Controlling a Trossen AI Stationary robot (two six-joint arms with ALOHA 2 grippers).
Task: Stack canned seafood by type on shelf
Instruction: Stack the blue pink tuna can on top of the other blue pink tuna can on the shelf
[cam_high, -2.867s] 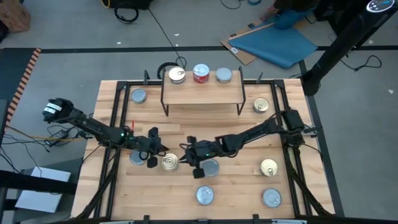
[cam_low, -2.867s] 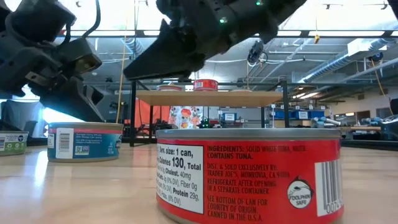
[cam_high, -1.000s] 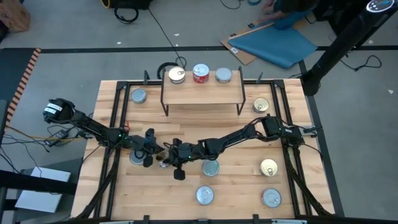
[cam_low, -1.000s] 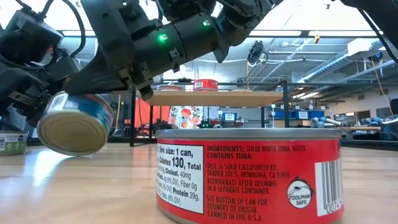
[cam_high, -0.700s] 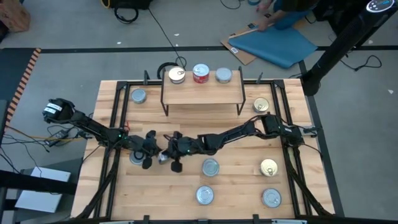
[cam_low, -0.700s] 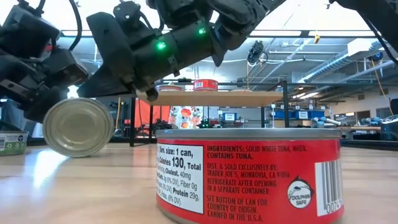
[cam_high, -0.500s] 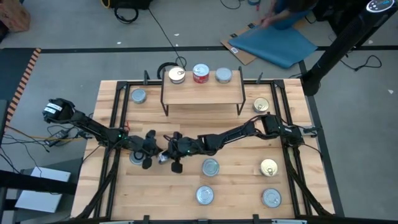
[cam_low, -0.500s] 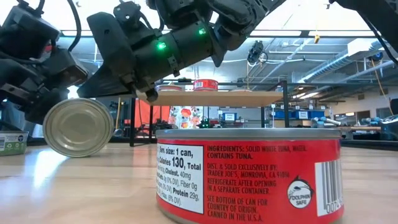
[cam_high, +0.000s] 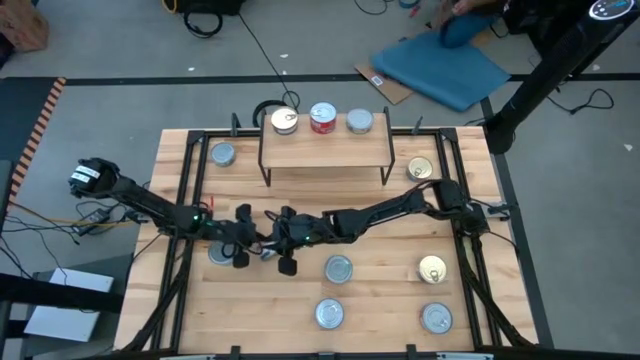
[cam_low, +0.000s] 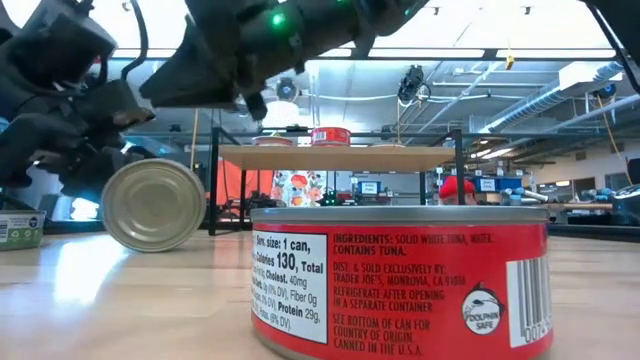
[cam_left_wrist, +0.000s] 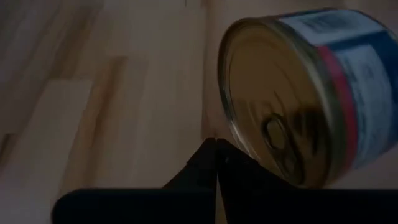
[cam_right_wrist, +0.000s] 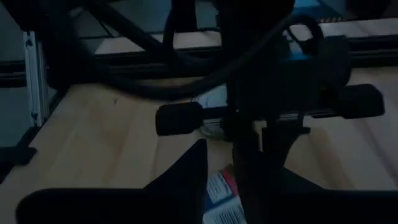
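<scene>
A gold-topped tin (cam_low: 155, 205) stands on its rim on the wooden table, between my two grippers (cam_high: 262, 252). In the left wrist view its gold top with the pull tab (cam_left_wrist: 273, 134) faces my left gripper (cam_left_wrist: 216, 146), which is shut and lies to the tin's left (cam_high: 250, 244). My right gripper (cam_right_wrist: 219, 168) hovers above the tin with a narrow gap between its fingers, and in the low view it is clear of the tin (cam_low: 245, 95). The shelf (cam_high: 325, 152) at the back carries a gold-topped tin (cam_high: 285, 121), a red tin (cam_high: 323, 118) and a silver tin (cam_high: 359, 122). My left gripper's shut fingertips (cam_left_wrist: 211, 155) come in slanting down from the table's left, right beside the rim of the tin's gold top (cam_left_wrist: 226, 134). I cannot tell whether they touch it. The tin stands on edge on the table.
Loose tins lie on the table: back left (cam_high: 222, 154), back right (cam_high: 420, 169), right (cam_high: 432, 268), centre (cam_high: 338, 268), near edge (cam_high: 330, 314) (cam_high: 436, 318), and one under my left arm (cam_high: 218, 252). A red-labelled tin (cam_low: 400, 285) fills the low view's front.
The tin, tilted between the grippers a second ago, has come upright on its rim and shifted a little toward the table's right. My right gripper has risen clear of it. My left gripper has stayed beside the tin and turned slightly.
</scene>
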